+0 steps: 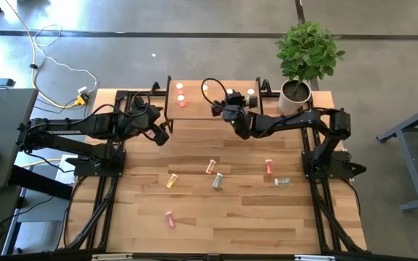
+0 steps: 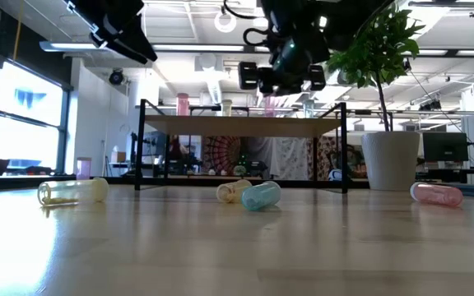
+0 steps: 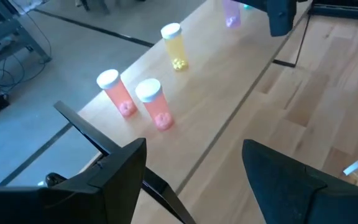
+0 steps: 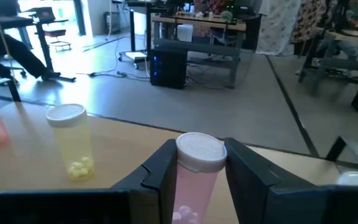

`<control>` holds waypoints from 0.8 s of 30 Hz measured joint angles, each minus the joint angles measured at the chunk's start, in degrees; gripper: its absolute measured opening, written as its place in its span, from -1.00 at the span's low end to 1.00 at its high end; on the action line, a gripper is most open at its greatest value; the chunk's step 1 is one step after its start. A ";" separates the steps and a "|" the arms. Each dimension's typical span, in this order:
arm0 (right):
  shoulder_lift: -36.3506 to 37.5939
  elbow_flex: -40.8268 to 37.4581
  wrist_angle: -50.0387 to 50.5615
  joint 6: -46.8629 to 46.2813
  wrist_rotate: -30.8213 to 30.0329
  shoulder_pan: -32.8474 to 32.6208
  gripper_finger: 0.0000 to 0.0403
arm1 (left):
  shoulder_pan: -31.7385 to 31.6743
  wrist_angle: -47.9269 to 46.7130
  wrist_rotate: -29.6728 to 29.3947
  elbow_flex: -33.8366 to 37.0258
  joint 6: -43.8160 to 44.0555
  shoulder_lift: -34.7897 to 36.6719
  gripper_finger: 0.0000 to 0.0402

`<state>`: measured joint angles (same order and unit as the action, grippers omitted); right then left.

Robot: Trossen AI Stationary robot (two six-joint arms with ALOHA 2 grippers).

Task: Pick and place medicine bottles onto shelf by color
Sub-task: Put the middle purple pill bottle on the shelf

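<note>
The shelf stands at the table's far middle. Upright on it are two red-orange bottles and a yellow bottle; a pale green one stands at its right end. My right gripper is over the middle of the shelf, shut on a pink bottle with a white cap. My left gripper hovers open just off the shelf's near left corner, holding nothing. Several more bottles lie on their sides on the table, among them a yellow one, a pale green one and a red one. My right gripper pinches the pink bottle between its two fingers, on the body just under the white cap. The fingers come nearly level from the table's near right side. The bottle stands upright; the fingers hide whether its bottom rests on the shelf top.
A potted plant stands at the table's far right corner, beside the shelf. Another bottle lies toward the near left, and a pale one lies near the right arm's base. The shelf's black legs rise from the table.
</note>
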<state>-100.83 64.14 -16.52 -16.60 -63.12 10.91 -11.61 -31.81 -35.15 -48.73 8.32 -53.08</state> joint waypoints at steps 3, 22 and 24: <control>-0.16 0.00 -1.42 0.18 1.16 0.83 -0.48 | 0.00 -0.02 -0.03 0.00 0.00 -0.02 0.28; -0.16 0.00 1.30 8.15 9.51 3.71 -0.48 | 0.01 -0.02 -0.03 0.00 0.11 -0.02 0.28; -0.16 0.00 1.32 8.89 9.54 4.06 -0.48 | -0.01 -0.02 -0.03 0.00 0.49 -0.01 0.28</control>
<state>-100.99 64.14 -15.20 -7.71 -53.58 14.97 -11.62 -31.83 -35.18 -48.73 8.80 -53.09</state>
